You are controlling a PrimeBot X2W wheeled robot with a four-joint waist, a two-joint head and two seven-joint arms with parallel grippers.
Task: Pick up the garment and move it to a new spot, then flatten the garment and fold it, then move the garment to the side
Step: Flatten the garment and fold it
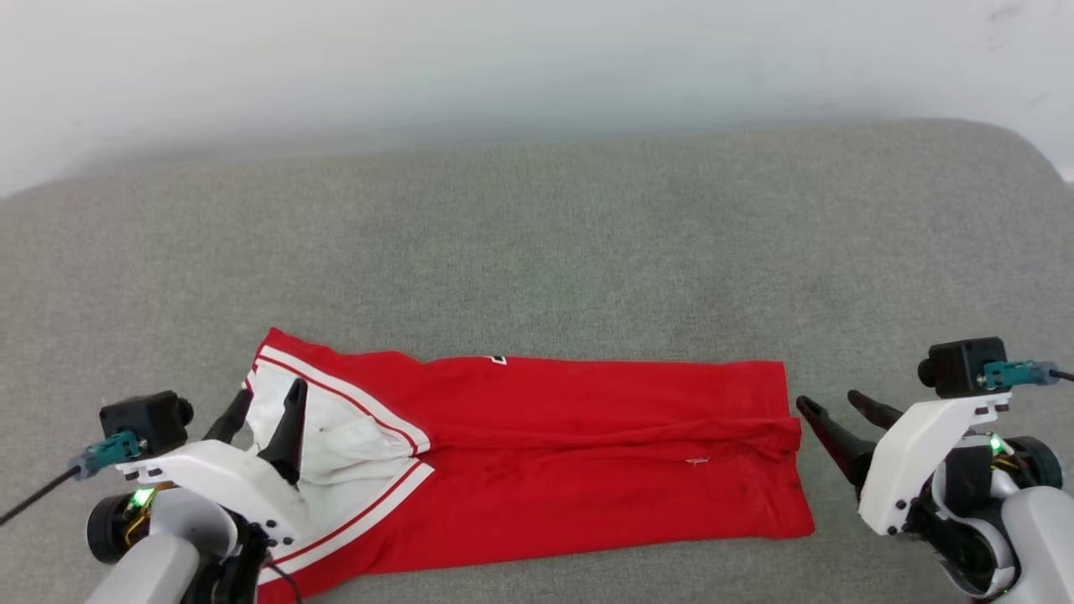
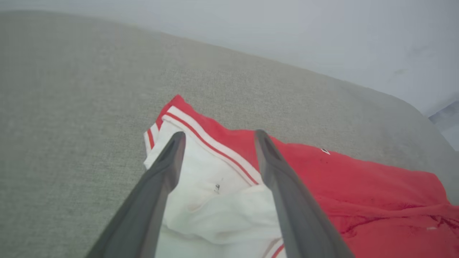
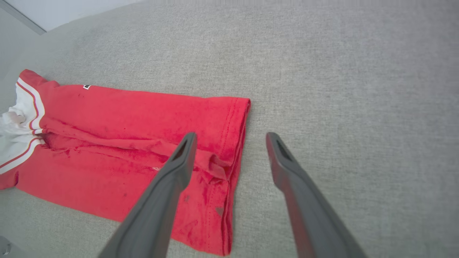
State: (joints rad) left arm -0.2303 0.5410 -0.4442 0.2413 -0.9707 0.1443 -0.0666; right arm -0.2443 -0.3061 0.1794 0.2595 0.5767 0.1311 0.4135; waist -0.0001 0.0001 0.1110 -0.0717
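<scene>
Head view: at the lower left the left gripper (image 1: 270, 390) is hovering over the white sleeve (image 1: 352, 436) end of the garment (image 1: 587, 453), its two dark fingers standing wide apart and gripping nothing. In the left wrist view those fingers are framing the white cloth and the red-and-white striped trim (image 2: 211, 143) – one tip is sitting over the sleeve's outer edge, the other over the red cloth just past the stripes.

The garment is lying near the front edge of the grey cloth-covered bench (image 1: 537, 252), folded into a long red band that is running from left to right, with a raised crease (image 1: 604, 432) running along its middle. A small dark-and-white label (image 1: 497, 360) is showing at its far edge.

At the lower right the right gripper (image 1: 827, 398) is moving just beside the garment's right-hand hem (image 1: 787, 453), its fingers also spread wide and holding nothing. In the right wrist view one finger is lying over the rumpled hem and the other over bare bench. Whether either fingertip is touching cloth I cannot tell.
</scene>
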